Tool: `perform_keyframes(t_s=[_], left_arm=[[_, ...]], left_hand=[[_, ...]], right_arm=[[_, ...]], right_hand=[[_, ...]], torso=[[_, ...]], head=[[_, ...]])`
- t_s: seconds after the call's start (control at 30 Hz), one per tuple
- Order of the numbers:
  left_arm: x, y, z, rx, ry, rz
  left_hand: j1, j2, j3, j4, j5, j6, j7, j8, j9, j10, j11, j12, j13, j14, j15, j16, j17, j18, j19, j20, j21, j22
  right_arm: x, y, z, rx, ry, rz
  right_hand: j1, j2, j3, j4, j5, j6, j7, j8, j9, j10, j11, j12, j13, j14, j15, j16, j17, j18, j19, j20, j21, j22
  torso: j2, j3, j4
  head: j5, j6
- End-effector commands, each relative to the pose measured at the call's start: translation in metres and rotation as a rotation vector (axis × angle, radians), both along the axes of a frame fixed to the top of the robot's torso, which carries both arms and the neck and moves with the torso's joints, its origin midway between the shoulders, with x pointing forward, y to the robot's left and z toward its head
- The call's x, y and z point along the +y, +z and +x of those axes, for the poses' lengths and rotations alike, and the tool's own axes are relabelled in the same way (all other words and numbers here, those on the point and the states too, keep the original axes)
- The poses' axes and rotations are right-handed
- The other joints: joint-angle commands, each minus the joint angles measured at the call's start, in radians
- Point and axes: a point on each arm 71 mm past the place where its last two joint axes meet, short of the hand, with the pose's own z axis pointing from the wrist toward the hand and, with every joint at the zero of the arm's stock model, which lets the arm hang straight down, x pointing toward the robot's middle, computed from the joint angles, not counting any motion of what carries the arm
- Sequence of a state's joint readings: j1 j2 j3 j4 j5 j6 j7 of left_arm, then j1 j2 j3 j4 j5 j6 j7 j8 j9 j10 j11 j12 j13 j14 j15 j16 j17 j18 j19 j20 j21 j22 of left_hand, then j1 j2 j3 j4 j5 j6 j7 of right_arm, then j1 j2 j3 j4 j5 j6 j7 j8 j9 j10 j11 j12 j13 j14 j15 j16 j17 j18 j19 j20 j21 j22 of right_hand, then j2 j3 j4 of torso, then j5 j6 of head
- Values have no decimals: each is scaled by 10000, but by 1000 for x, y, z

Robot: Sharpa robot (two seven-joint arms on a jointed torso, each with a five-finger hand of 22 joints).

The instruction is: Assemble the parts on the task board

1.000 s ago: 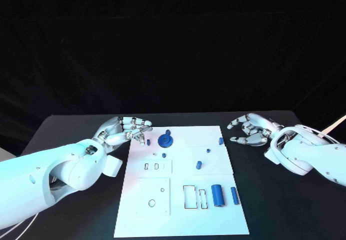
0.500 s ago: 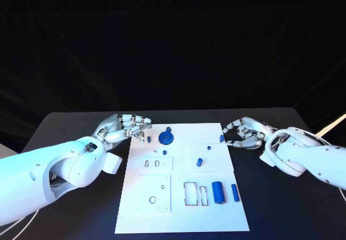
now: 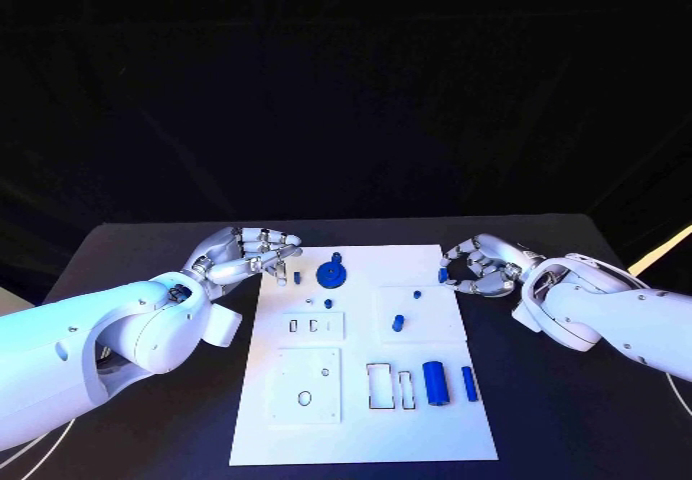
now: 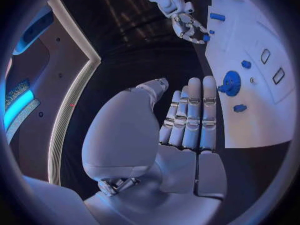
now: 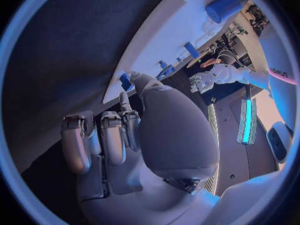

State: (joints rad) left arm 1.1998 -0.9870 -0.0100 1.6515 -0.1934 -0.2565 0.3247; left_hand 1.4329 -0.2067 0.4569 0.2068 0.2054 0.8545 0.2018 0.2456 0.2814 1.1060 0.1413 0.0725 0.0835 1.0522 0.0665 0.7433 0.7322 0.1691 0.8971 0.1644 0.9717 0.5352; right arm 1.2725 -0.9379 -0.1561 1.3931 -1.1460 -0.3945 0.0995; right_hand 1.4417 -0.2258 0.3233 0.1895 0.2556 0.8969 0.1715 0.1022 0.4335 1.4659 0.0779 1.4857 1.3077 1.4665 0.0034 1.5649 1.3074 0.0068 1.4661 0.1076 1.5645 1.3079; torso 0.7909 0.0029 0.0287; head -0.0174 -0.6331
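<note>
On the black counter (image 3: 144, 250) lies the white board (image 3: 433, 400), long side running away from the robot. Near its far end a blue gear (image 3: 333, 276) stands on the board, with a small blue peg (image 3: 297, 279) to its left and another small blue piece (image 3: 327, 304) just nearer the robot. Farther right sit a tiny blue piece (image 3: 417, 295) and a short upright blue peg (image 3: 398, 323). At the near right, a thick blue cylinder (image 3: 434, 384) and a thinner blue rod (image 3: 470, 384) lie side by side, just beside two rectangular slots (image 3: 379, 387). A round hole (image 3: 304, 398) and two small slots (image 3: 304, 326) show on the board's left half.

The left robot hand (image 3: 248, 254) hovers at the far left corner of the board, fingers nearly straight and apart from the thumb; the head view shows nothing held at the fingertips. In the left wrist view its fingers (image 4: 190, 120) lie straight and close together, pointing toward the gear (image 4: 231, 82).

The right robot hand (image 3: 479, 266) sits at the board's far right edge, fingers curled around a small blue part (image 3: 444, 275) at that edge. In the right wrist view its fingers (image 5: 103, 140) bend inward beside the board's edge, with a blue part (image 5: 125, 81) at the thumb tip; a firm grip cannot be confirmed.
</note>
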Motion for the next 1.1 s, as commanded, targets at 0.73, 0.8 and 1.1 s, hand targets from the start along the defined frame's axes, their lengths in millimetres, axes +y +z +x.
perform_keyframes(t_s=[0.73,0.8,1.1], left_arm=[[-1,1,-1,-59,-208,-58],[-1,1,-1,-55,-210,-56],[-1,1,-1,-46,-205,-50]], left_hand=[[47,54,61,-7,-13,-7,12,-41,9,-16,-12,-26,12,-62,16,65,-15,149,-83,-3,35,17],[47,54,61,-7,-13,-7,12,-41,9,-16,-12,-26,12,-62,16,65,-15,149,-83,-3,35,17],[47,54,61,-7,-13,-7,12,-41,9,-16,-12,-26,12,-62,16,65,-15,149,-83,-3,35,17]], right_arm=[[9,-9,3,244,-107,-376],[9,-9,3,204,-121,-364],[9,-6,4,-226,-327,-194]], right_hand=[[-95,275,380,143,62,701,-156,211,2,410,-47,157,1876,1030,-35,42,2581,-68,1047,-7,63,2629],[-94,289,408,140,61,749,-169,232,5,422,-58,168,1888,1031,-46,43,2584,-68,1047,-18,63,2629],[-109,397,619,90,103,1160,-345,475,64,547,-207,288,2020,1040,-195,55,2622,-68,1047,-147,63,2629]], torso=[[-13,5,5],[-8,3,8],[-3,5,-1]], head=[[46,23],[41,34],[56,46]])
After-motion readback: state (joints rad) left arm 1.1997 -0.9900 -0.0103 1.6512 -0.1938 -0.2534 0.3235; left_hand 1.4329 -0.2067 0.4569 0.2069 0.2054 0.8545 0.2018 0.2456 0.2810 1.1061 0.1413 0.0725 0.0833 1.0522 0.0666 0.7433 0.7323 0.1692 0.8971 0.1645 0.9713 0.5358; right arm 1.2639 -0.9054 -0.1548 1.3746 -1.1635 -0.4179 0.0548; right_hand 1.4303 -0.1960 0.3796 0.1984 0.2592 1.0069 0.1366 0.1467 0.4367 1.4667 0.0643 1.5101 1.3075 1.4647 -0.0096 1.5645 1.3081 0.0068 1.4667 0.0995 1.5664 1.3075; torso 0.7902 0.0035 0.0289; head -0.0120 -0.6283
